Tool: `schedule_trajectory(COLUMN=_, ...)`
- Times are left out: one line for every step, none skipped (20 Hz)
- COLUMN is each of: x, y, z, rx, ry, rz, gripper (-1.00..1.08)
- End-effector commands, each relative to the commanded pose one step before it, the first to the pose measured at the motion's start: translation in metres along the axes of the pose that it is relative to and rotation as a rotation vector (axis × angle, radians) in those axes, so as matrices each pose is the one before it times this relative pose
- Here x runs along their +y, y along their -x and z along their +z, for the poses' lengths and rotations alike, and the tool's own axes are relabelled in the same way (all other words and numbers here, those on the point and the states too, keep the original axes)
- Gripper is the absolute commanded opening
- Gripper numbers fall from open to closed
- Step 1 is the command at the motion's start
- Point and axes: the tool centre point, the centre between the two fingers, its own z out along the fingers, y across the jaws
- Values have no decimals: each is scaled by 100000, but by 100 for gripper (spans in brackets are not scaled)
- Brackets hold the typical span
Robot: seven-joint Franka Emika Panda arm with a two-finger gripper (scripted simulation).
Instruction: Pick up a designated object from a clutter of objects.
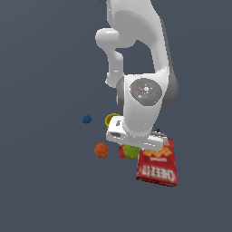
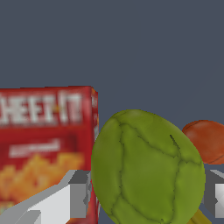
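Our claw [image 2: 144, 197] stood closed, fingers [image 2: 78, 194] holding the green pear [image 2: 146, 170] up off the bench; we judged the grasp and lift made, next a carry onward, clear of the Cheez-It box [image 2: 43, 144] just beside and the orange ball [image 2: 208, 140] behind.

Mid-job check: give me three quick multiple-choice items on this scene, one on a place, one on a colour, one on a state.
1. In the wrist view, the green fruit sits
A. between the fingers
B. on top of the box
C. inside the cup

2. The cracker box is
A. blue
B. red
C. white

3. The gripper is
A. far above the clutter
B. closed on the fruit
C. out of view

Answers: 1 A, a finger shows on each side of it; 2 B, red faces; 3 B, fruit fills the wrist view.
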Motion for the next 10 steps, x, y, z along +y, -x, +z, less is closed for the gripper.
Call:
schedule_trajectory(x=-1238, y=1194, z=-2785, rx=290, ry=-78, rz=-31, gripper=-100)
schedule_trajectory(x=-494, y=484, z=-1066, rx=40, ry=57, rz=-1, gripper=-100)
schedule_trajectory(x=-483, y=474, z=-1055, rx=0, ry=0, rz=0, gripper=-100)
schedule_trajectory(x=-483, y=472, z=-1055, rx=0, ry=0, rz=0, gripper=-100)
schedule_trajectory(x=-483, y=470, z=-1056, rx=0, ry=0, rz=0, gripper=-100)
schedule_trajectory(x=-493, y=475, z=-1065, rx=39, ry=57, rz=4, gripper=-100)
schedule_trajectory(x=-482, y=464, z=-1053, rx=0, ry=0, rz=0, gripper=-100)
schedule_trajectory(x=-482, y=461, z=-1051, rx=0, ry=0, rz=0, gripper=-100)
schedule_trajectory(x=-483, y=459, z=-1053, rx=0, ry=0, rz=0, gripper=-100)
schedule_trajectory(x=-493, y=466, z=-1063, rx=44, ry=53, rz=8, gripper=-100)
